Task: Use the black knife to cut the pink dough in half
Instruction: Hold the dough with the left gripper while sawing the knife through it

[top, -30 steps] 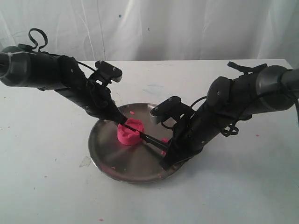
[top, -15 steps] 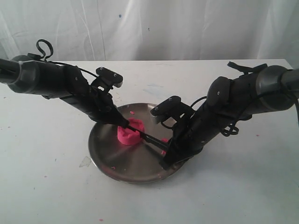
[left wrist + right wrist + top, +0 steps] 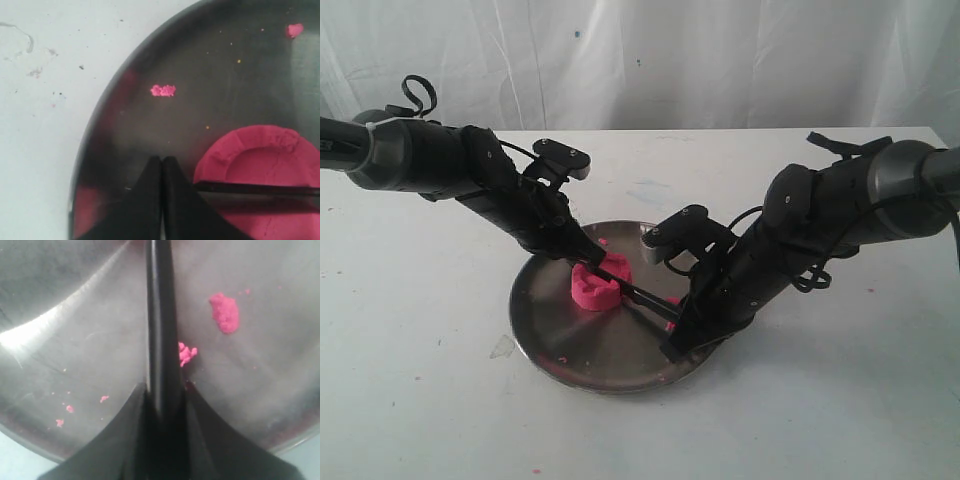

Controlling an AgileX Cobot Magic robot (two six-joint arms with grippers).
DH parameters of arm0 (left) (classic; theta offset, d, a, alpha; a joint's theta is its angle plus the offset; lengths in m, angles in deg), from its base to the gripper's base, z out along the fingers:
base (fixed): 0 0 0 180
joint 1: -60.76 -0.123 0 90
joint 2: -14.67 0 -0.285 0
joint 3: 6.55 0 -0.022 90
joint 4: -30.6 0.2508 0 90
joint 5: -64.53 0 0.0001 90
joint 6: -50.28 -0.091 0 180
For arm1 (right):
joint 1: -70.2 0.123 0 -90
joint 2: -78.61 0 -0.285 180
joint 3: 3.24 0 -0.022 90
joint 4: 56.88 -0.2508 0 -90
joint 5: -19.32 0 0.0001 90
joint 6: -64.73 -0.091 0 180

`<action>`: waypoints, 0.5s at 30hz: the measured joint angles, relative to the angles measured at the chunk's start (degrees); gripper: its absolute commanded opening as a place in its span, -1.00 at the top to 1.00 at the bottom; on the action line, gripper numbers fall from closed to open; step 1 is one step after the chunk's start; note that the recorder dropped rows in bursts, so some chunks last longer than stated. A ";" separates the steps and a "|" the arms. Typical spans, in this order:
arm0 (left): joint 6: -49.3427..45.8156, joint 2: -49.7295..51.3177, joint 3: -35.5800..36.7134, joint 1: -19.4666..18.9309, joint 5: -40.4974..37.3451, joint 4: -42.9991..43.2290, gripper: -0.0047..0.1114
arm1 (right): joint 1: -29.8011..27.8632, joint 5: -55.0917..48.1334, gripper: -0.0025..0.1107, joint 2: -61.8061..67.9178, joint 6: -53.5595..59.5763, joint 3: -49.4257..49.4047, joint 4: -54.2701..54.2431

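Exterior view: high, front-on, set back, angled down over the white table. Both wrist views: close, looking down into the round steel plate. Left wrist and exterior views share the bright pink dough puck.

This looks like a robotics lab test bench rather than a home or kitchen. A plain white tabletop, stained and flecked with pink crumbs, carries a round shiny steel plate. Behind the plate hangs a wrinkled white fabric backdrop, and two black robot arms lean in over the plate from either side.
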 measured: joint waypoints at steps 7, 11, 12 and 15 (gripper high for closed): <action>-0.75 0.65 -0.29 0.00 -0.07 -1.01 0.92 | 0.00 0.00 0.96 0.00 0.00 0.00 0.00; -2.19 1.71 -0.34 0.00 0.63 -1.11 0.92 | 0.00 -0.50 0.96 0.00 0.00 0.00 0.00; -2.36 2.01 -0.43 0.00 0.81 -1.11 0.92 | 0.00 -0.53 0.96 0.00 0.00 0.00 0.00; -2.49 2.29 -0.56 0.00 1.05 -1.24 0.92 | 0.00 -0.63 0.96 0.00 0.00 0.00 0.00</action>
